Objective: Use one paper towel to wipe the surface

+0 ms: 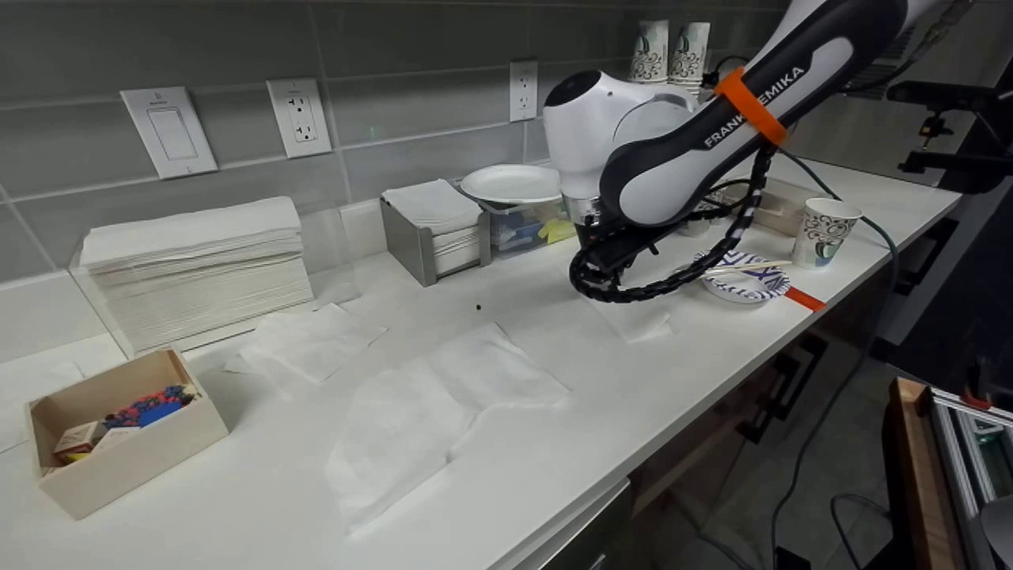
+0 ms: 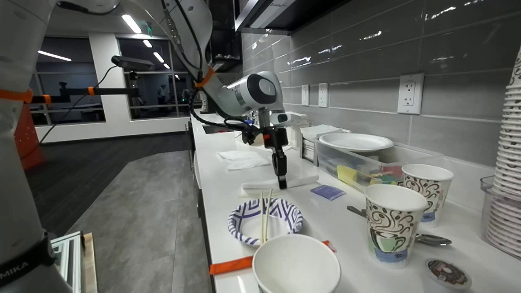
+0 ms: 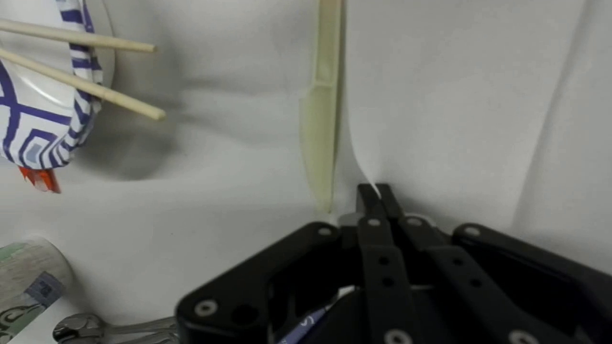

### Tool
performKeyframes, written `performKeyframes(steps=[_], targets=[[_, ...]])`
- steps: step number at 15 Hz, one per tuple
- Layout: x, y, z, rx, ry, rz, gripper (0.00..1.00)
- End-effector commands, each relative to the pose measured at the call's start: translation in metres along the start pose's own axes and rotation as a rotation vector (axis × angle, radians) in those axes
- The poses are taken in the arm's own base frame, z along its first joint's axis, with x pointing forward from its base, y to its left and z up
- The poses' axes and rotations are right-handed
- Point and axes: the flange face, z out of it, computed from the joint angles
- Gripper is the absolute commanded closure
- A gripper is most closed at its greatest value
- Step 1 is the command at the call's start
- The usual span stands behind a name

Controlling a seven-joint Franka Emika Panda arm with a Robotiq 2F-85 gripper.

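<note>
Two chopsticks (image 3: 83, 38), one bowl (image 2: 239, 221), one knife (image 3: 319, 124), and there's three loose cups (image 2: 395, 224), plus two cup stacks (image 1: 650, 54)! Two outlets (image 1: 299, 119), one switch (image 1: 168, 132). Two towel stacks (image 1: 198, 277), at least three loose towels (image 1: 411, 427), one packet (image 2: 327, 192), one pod (image 2: 447, 274), one counter (image 1: 522, 467), just one gripper (image 3: 378, 192)!

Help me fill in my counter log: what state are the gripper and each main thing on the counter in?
Paper towel, creased, one edge pinched
Gripper, shut on that edge
Counter, marked by a dark speck
Loose towels, spread out, wrinkled
Folded towels, stacked
Bowl, upright
Chopsticks, laid over the bowl's rim
Knife, lying flat
Purple packet, lying flat
Spoon, partly hidden
Single cups, upright
Stacked cups, nested
Wooden box, open
</note>
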Motion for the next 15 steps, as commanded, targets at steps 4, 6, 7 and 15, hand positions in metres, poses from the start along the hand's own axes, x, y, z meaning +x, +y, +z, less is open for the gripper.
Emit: performKeyframes(steps=[4, 6, 7, 15], targets=[[-0.002, -0.038, 0.036, 0.094, 0.040, 0.043, 1.00], [-0.005, -0.050, 0.031, 0.136, 0.065, 0.032, 1.00], [-0.008, -0.055, 0.027, 0.151, 0.062, 0.022, 1.00], [-0.028, -0.060, 0.018, 0.132, -0.017, -0.156, 1.00]])
